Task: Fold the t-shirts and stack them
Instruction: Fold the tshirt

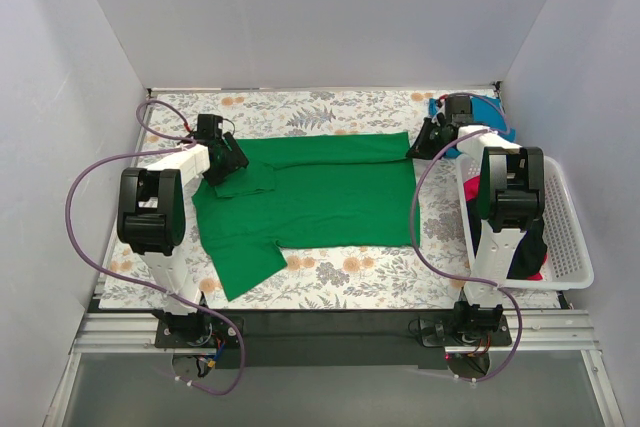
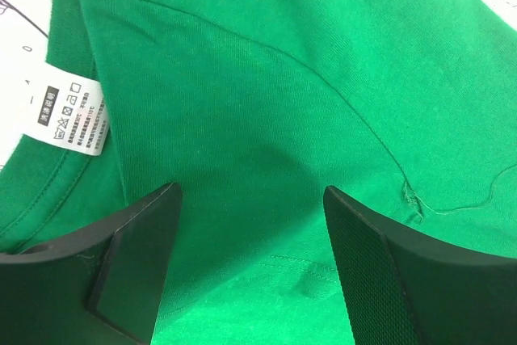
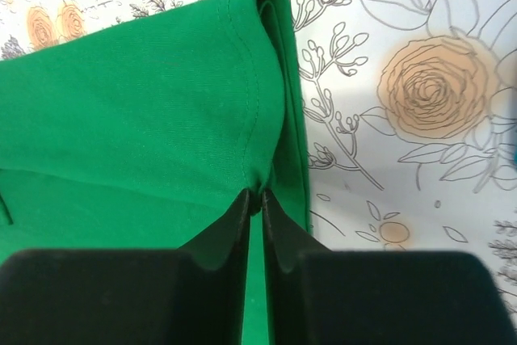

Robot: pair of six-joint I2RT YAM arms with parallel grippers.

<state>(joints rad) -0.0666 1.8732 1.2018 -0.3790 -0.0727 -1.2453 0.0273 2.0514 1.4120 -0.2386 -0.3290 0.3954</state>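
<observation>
The table has a flowery cloth on it. A green t-shirt lies flat in the middle of it. The shirt lies sideways, with its neck to the left and its bottom edge to the right. One sleeve sticks out toward the near side. The other sleeve looks tucked in on top.

On the right stands a white basket. A red-pink shirt peeks out of it.

Farther back are the two hands of the robot, one at each end of the shirt's far edge. The left fingers are wide apart and hold nothing. They hang just over the green cloth near the neck, close to a small white tag. The right fingers are pressed together on the far right corner of the shirt, pinching the doubled-over hem.

In the far right corner, behind the right fingers, lies a teal-blue shirt.

The fold probably needs both ends held. The right end is caught. The cloth for the left fingers is right below them, so they likely need to go down and pinch.
</observation>
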